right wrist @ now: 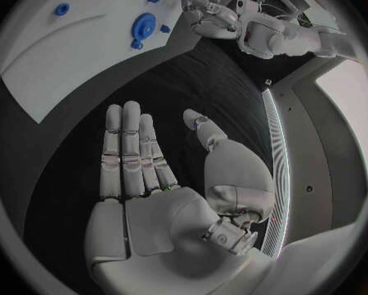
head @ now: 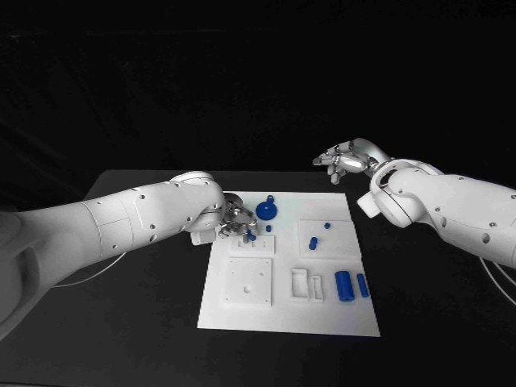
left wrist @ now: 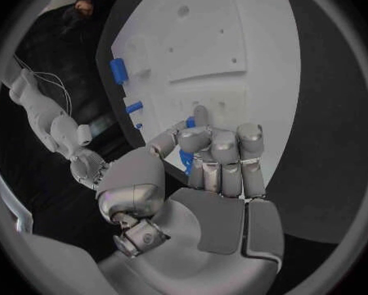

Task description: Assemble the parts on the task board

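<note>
The white task board [head: 284, 310] lies nearest in the head view, a flat matte plate with its near edge toward the robot, on the black table [head: 118, 322]. Its surface carries raised square blocks and shallow rectangular recesses; two blue cylinders [head: 351, 285] lie side by side near its right edge, a short blue peg [head: 313, 242] and a small blue stud [head: 326, 225] sit on a raised pad further back, and a round blue disc with a knob [head: 266, 211] rests close to the far left corner.

The left hand [head: 228, 222] is over the board's far left part. In the left wrist view its silver fingers [left wrist: 223, 157] are curled tightly together, and a small blue part [left wrist: 186, 160] shows between the fingers and the thumb, apparently pinched there, just above the board [left wrist: 225, 39]. The metal is smooth and segmented, the arm behind it glossy white.

The right hand [head: 345, 160] hangs beyond the board's far right corner, over bare table. In the right wrist view its fingers [right wrist: 127, 151] are stretched out straight, close together, the thumb apart, the palm holding nothing. That view also takes in the board's corner with the blue disc [right wrist: 143, 26].

The table top is dull black, and the room behind is dark
</note>
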